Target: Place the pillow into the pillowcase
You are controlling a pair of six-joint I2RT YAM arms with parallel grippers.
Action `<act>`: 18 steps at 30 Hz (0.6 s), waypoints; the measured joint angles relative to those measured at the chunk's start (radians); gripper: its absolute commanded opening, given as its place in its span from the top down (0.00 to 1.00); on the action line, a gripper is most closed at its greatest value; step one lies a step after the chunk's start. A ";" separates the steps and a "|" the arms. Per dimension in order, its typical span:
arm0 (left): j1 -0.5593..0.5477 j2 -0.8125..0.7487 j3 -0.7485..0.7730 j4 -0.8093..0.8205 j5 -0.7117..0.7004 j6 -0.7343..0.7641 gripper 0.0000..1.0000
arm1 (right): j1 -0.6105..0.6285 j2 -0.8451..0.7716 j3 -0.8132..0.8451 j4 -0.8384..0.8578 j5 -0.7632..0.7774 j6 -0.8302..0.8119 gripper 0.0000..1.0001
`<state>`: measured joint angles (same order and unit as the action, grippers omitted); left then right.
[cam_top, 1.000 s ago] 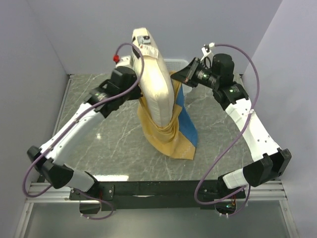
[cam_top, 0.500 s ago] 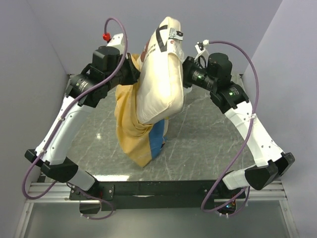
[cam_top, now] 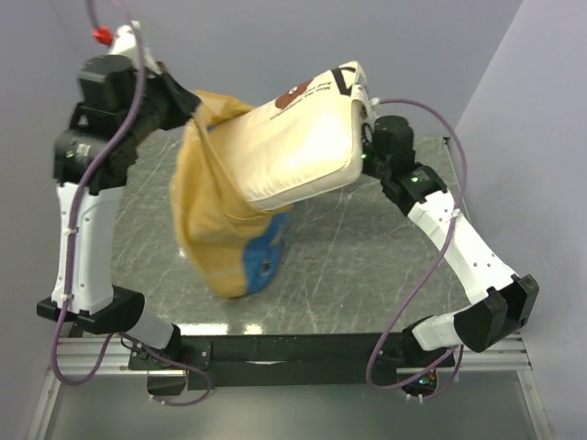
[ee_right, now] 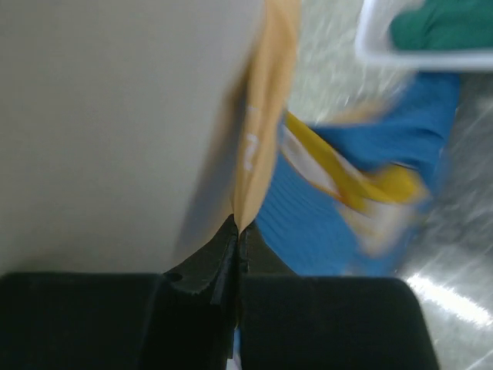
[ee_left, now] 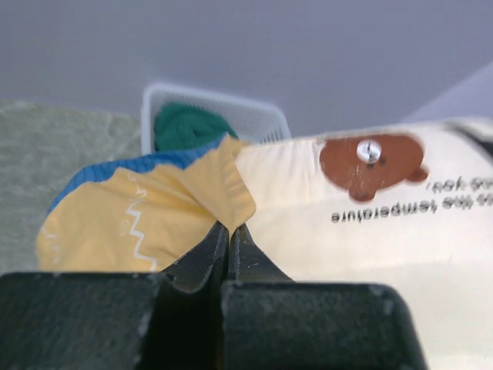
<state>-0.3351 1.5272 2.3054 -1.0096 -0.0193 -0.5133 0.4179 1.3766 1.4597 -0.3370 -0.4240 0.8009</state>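
In the top view the pillow [cam_top: 293,151] is seen lifted off the table [cam_top: 367,266] and tilted across the middle of the frame. Its bear-face end is raised toward the upper right, and its lower end is sunk into the mouth of the pillowcase [cam_top: 215,229]. The pillowcase is hung below it at centre left as a mustard sack with a blue patch near its bottom. Whether that bottom touches the table cannot be told. The left arm is raised at the upper left. The fingertips of the right arm are hidden behind the pillow in this view.

The grips are settled only by the wrist views. In the left wrist view the left gripper [ee_left: 229,235] is shown pressed together on the yellow edge of the pillowcase at the lower middle. The pillow lies just right of the pinch, with its bear face and black lettering at the upper right. In the right wrist view the right gripper [ee_right: 236,230] is shown closed on a thin yellow fold of the pillowcase. The plain cream face of the pillow fills the left half, and the blue side is blurred at the right.

A white basket [ee_left: 219,108] holding a teal cloth [ee_left: 189,129] is shown at the upper centre of the left wrist view and in the upper right corner of the right wrist view. In the top view it cannot be made out.
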 measured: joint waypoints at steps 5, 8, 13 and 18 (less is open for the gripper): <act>0.099 -0.039 -0.040 0.069 0.094 -0.023 0.99 | 0.088 -0.008 -0.078 0.050 -0.009 -0.003 1.00; 0.065 -0.039 -0.151 0.122 0.147 -0.026 0.99 | 0.027 -0.049 -0.185 0.083 -0.021 0.002 1.00; 0.004 0.064 -0.241 0.136 0.168 -0.025 0.99 | 0.046 -0.044 -0.243 0.075 0.052 0.003 1.00; 0.185 0.094 -0.238 0.105 0.275 -0.053 0.99 | 0.201 -0.051 -0.330 0.149 0.053 -0.010 1.00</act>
<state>-0.1497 1.6215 2.0674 -0.9047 0.2562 -0.5667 0.6186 1.3254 1.1297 -0.1879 -0.3706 0.7910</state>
